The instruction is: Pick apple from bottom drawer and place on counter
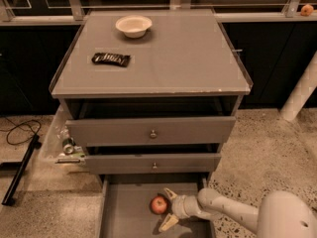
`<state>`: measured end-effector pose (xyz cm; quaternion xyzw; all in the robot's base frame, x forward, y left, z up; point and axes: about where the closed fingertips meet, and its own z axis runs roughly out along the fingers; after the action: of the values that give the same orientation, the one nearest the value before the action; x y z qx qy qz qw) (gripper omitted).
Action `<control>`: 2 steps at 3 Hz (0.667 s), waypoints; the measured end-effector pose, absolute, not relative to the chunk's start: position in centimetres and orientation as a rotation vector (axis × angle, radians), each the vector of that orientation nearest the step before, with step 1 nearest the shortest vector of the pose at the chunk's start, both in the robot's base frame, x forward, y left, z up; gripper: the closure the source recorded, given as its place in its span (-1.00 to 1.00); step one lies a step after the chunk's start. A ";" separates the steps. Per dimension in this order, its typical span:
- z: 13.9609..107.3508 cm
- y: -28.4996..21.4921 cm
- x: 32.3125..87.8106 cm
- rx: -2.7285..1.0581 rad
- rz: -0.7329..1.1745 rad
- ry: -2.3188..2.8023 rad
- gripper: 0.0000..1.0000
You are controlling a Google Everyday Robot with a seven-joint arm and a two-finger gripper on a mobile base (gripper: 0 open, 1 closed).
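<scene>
The apple [159,205], small and red with yellowish patches, lies on the floor of the open bottom drawer [124,212]. My gripper [167,209] is inside that drawer, reaching in from the right. Its two pale fingers are spread, one above and one below, just right of the apple and close around its right side. The counter [173,53] is the broad grey cabinet top above.
A white bowl [133,26] and a dark snack bar [111,59] lie on the counter. Two upper drawers with round knobs [153,133] stand slightly out above the bottom drawer. A bin with cans [67,145] is at the cabinet's left. A tiny orange fruit [307,9] sits far right.
</scene>
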<state>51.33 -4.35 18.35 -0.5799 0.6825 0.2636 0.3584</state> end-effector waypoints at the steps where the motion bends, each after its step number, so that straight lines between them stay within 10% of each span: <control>1: 16.0 -3.8 52.7 -1.509 0.670 1.775 -1.00; 2: 14.4 -3.6 53.6 -1.510 0.672 1.787 -1.00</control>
<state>53.64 -3.57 14.38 -0.5819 0.6888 0.2589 0.3463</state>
